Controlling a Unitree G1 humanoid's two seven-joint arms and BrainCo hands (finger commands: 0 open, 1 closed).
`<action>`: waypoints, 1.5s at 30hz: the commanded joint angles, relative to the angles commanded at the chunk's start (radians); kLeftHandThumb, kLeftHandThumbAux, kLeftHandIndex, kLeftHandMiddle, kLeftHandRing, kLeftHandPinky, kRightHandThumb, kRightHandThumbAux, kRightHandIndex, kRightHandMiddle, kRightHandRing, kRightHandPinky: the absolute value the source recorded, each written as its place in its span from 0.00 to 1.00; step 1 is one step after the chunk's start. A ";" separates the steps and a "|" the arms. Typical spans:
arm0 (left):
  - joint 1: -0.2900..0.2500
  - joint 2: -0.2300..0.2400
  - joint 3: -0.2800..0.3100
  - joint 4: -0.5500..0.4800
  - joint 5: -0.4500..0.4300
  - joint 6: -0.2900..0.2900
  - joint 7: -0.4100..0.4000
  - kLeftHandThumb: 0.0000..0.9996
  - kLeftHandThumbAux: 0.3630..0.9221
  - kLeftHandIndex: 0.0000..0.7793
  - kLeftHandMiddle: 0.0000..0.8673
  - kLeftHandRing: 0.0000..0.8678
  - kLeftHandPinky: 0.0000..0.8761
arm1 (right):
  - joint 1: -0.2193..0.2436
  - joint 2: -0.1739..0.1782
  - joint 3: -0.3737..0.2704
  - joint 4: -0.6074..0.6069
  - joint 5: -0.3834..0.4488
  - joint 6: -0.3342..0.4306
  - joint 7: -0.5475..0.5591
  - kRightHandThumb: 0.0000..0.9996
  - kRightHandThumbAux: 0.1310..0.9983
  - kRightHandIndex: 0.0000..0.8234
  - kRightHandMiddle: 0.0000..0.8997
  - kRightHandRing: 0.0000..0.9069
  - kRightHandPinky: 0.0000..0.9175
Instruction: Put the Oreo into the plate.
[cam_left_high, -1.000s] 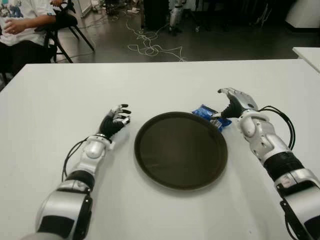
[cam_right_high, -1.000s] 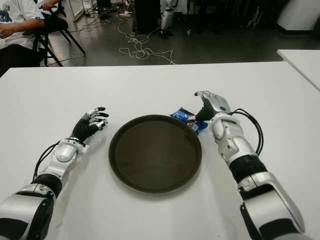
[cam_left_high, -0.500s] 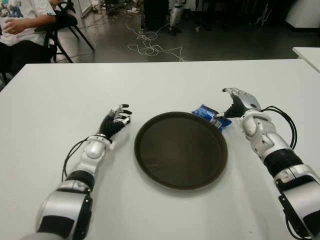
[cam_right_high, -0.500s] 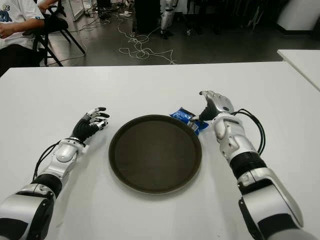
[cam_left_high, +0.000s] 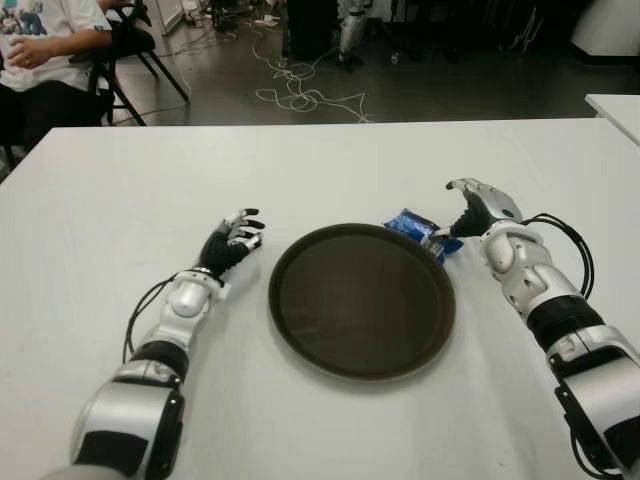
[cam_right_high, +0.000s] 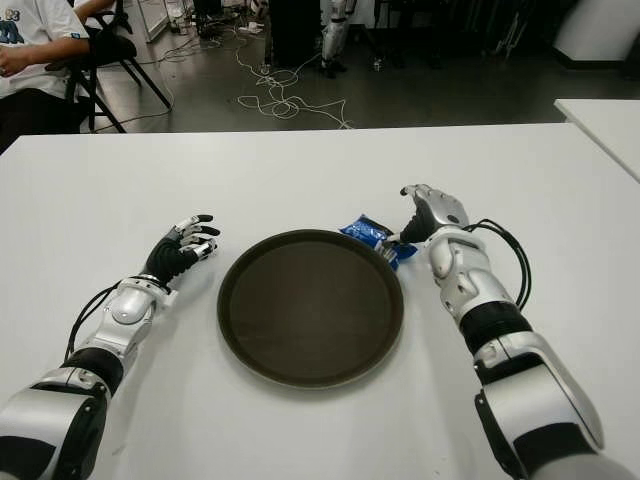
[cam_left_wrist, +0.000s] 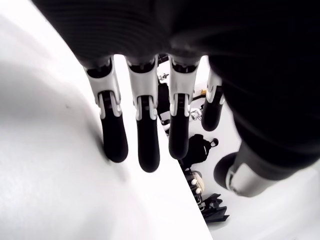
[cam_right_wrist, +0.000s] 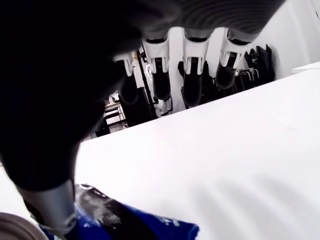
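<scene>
Left eye view: one Oreo pack (cam_left_high: 415, 229), one plate (cam_left_high: 362, 300); right hand (cam_left_high: 478, 205) spread, empty.

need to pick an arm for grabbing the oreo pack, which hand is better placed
Right. The right hand is already at the blue Oreo pack by the plate's far right rim, its thumb on the pack, fingers open. The left hand sits across the plate, farther off.
</scene>
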 joint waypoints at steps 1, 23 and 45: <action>0.000 0.000 0.000 0.000 0.000 0.001 0.001 0.45 0.53 0.23 0.34 0.38 0.42 | -0.001 0.000 0.001 0.005 0.001 -0.005 -0.002 0.00 0.73 0.27 0.19 0.18 0.14; 0.002 -0.008 0.007 -0.002 -0.008 -0.002 0.009 0.48 0.51 0.24 0.34 0.39 0.44 | -0.027 0.026 0.052 0.111 -0.002 -0.061 -0.002 0.00 0.74 0.34 0.23 0.23 0.21; 0.003 -0.005 -0.006 -0.003 0.011 -0.001 0.031 0.48 0.56 0.24 0.34 0.38 0.44 | -0.051 0.119 0.109 0.313 -0.008 -0.095 -0.043 0.00 0.78 0.41 0.33 0.38 0.35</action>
